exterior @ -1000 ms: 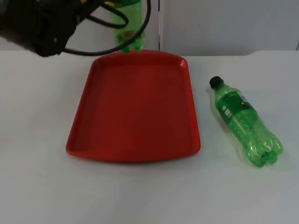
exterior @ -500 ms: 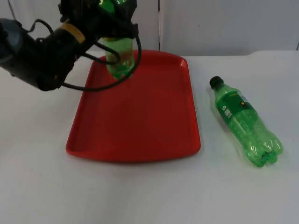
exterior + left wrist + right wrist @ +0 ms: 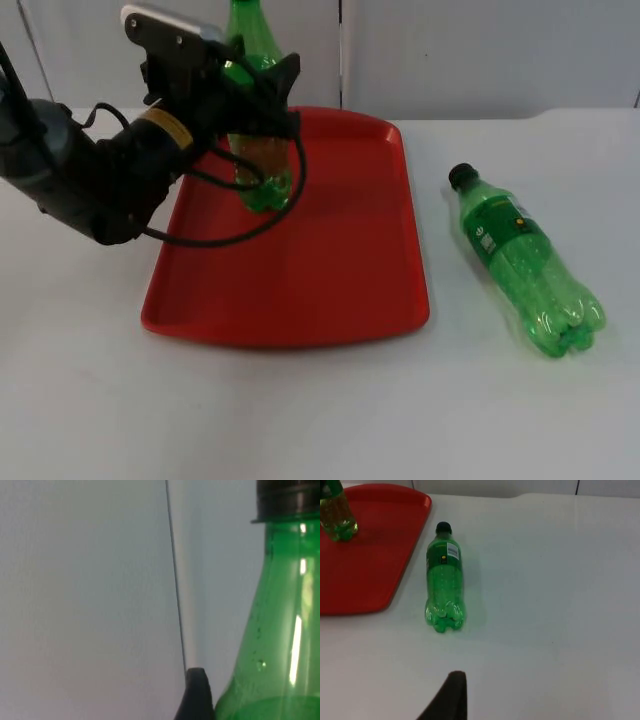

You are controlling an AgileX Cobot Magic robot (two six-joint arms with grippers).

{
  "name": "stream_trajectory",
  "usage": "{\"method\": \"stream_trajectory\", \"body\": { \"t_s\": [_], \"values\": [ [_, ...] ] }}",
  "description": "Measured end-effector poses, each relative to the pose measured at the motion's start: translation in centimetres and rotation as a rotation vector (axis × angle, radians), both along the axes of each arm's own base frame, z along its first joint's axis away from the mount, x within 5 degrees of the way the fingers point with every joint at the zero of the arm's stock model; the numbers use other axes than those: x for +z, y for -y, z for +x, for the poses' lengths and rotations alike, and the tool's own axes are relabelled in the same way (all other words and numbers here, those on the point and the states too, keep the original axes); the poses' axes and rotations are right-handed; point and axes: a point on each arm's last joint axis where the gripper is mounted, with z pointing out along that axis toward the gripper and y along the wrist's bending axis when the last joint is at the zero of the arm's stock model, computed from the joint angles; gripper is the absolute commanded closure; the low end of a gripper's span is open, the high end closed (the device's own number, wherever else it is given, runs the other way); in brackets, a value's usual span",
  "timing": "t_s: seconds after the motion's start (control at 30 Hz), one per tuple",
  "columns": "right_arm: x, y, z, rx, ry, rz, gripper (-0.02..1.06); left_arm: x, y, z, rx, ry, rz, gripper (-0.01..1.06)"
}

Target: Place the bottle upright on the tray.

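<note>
My left gripper is clamped around a green bottle, which I hold upright over the far left part of the red tray. From above, my own fingers and wrist cover the bottle's middle, so I see its shoulder rising behind the gripper and its lobed base below it. The base sits at the tray floor, but I cannot tell whether it is resting there or just above it. The top of the bottle is cut off by the edge of the top view. In my left wrist view the bottle's green shoulder and its dark cap stand against the grey partition wall, with one black fingertip just beside the plastic; the other finger is out of sight behind the bottle.

A second green bottle lies on its side on the white table, to the right of the tray and apart from it, black cap toward the wall, base toward the near edge. Its label is too small to read.

My right arm waits. Its wrist view looks down on the lying bottle, the tray's corner and the held bottle's base. One black fingertip of the right gripper shows there, and the gripper is spread open.
</note>
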Motion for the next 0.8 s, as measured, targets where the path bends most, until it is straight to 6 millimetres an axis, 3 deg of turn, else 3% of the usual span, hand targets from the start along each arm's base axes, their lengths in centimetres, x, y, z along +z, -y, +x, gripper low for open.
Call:
{"method": "stream_trajectory", "body": {
  "t_s": [0.43,0.5,0.57,0.6,0.73,0.77,0.8],
  "values": [
    [0.0,0.0,0.0,0.0,0.0,0.0,-0.01,-0.01,0.38,-0.11,-0.042,0.027,0.026,1.04],
    [0.0,0.0,0.0,0.0,0.0,0.0,-0.01,-0.01,0.39,-0.12,-0.043,0.028,0.029,0.95],
    [0.0,0.0,0.0,0.0,0.0,0.0,-0.01,-0.01,0.39,-0.12,-0.043,0.028,0.029,0.79],
    [0.0,0.0,0.0,0.0,0.0,0.0,-0.01,-0.01,0.39,-0.12,-0.043,0.028,0.029,0.79],
    [0.0,0.0,0.0,0.0,0.0,0.0,-0.01,-0.02,0.44,-0.14,-0.048,0.029,0.032,0.34],
    [0.0,0.0,0.0,0.0,0.0,0.0,-0.01,-0.01,0.46,-0.16,-0.051,0.031,0.032,0.34],
    [0.0,0.0,0.0,0.0,0.0,0.0,-0.01,-0.09,0.48,-0.18,-0.053,0.029,0.034,0.25]
  ]
}}
